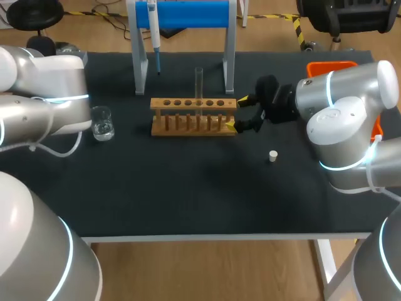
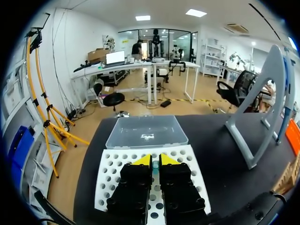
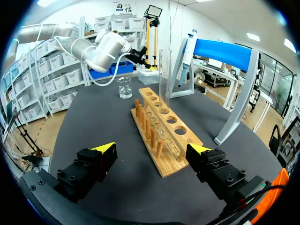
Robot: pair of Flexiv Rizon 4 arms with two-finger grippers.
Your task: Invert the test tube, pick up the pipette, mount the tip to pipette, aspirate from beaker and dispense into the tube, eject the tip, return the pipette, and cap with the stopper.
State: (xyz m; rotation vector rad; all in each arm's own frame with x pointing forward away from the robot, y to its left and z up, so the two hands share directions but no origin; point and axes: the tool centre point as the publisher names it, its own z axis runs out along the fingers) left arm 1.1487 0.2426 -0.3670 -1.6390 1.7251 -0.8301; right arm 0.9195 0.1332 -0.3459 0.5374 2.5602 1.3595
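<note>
Table [image 1: 188, 194], black top, items as they stand:

- Wooden rack [image 1: 188, 104], mid-table. Test tube [image 1: 199, 84] upright in it, mouth up, third hole from the end by the right gripper.
- Pipette [image 1: 153, 31], hanging on the blue-topped stand [image 1: 188, 12] behind the rack.
- Beaker [image 1: 102, 123], clear, left of the rack and well apart from it.
- Stopper [image 1: 273, 155], small and white, alone on the cloth to the right front of the rack.
- Right gripper [image 3: 152, 150], level with the rack's near end, fingers spread wide, one to each side and touching nothing.
- Left gripper [image 2: 155, 159], above a white perforated tip box [image 2: 112, 173], fingers drawn almost together. A bluish speck shows in the slit between them, possibly a tip down in the box.
</note>
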